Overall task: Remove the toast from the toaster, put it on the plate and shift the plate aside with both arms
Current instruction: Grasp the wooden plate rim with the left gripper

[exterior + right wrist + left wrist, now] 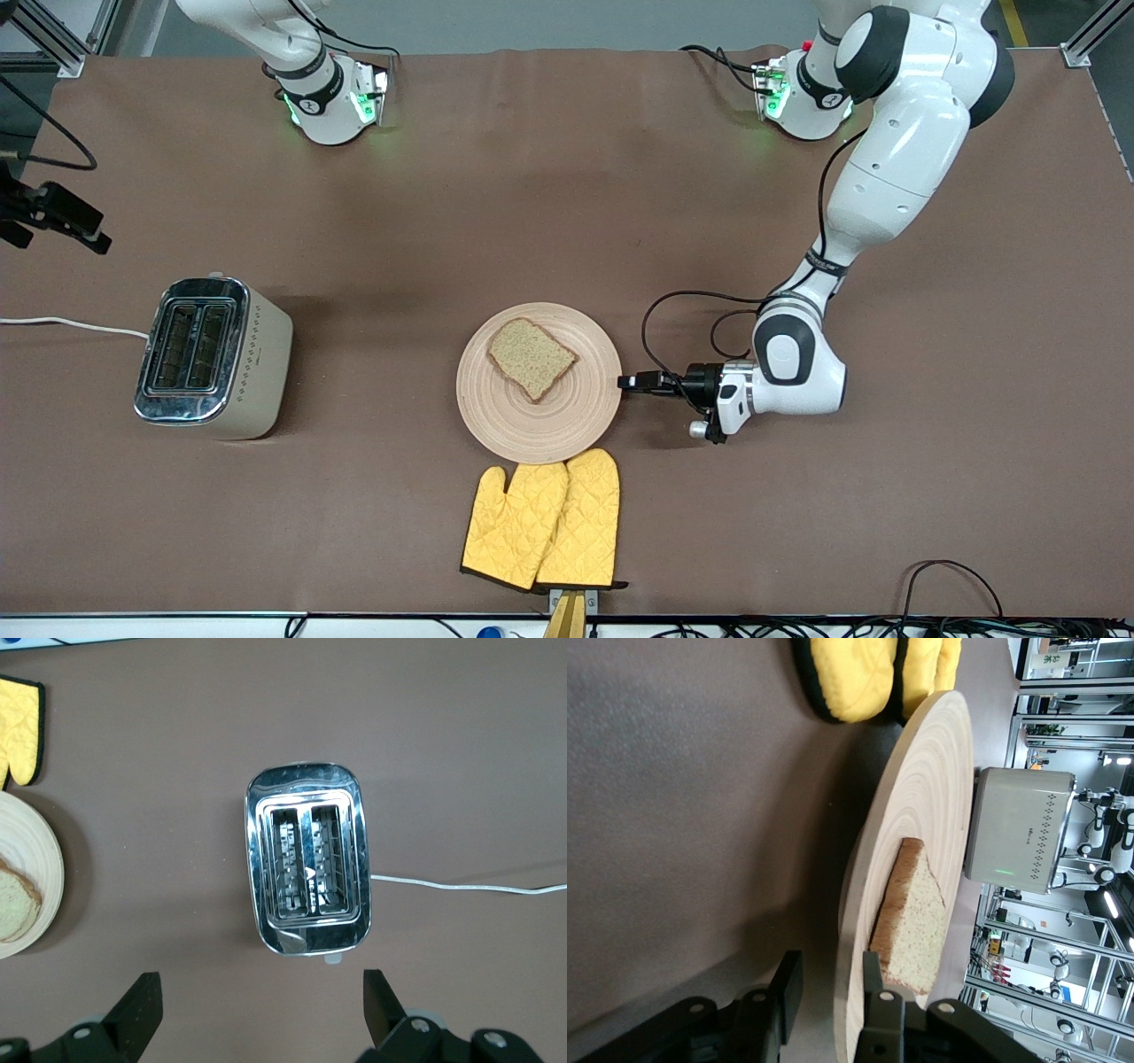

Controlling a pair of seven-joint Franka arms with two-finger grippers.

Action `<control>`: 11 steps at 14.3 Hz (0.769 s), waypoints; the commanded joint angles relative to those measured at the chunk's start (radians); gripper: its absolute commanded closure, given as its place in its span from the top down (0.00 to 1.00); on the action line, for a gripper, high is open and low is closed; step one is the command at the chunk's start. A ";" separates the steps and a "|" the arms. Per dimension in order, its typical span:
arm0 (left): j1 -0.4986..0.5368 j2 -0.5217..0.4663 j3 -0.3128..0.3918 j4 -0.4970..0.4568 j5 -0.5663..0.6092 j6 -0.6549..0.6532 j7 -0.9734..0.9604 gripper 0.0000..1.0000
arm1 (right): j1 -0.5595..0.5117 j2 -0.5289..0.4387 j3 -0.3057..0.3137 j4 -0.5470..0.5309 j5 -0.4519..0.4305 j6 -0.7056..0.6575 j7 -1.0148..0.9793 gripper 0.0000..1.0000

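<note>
The toast (532,358) lies flat on the round wooden plate (567,416) in the middle of the table. My left gripper (627,383) is low at the plate's rim on the side toward the left arm's end. In the left wrist view it (830,992) is open with the rim between its jaws: one finger over the plate (921,797) near the toast (917,921), the other below the rim with a gap. My right gripper (257,1010) is open and empty, high over the toaster (310,868). It is at the left edge of the front view.
The toaster (213,354) stands toward the right arm's end of the table with a white cord. Two yellow oven mitts (545,523) lie beside the plate, nearer to the front camera.
</note>
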 commanded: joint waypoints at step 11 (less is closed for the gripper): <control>0.019 -0.274 0.013 -0.081 -0.036 0.054 -0.144 0.00 | -0.035 0.020 0.066 0.096 -0.015 -0.066 -0.009 1.00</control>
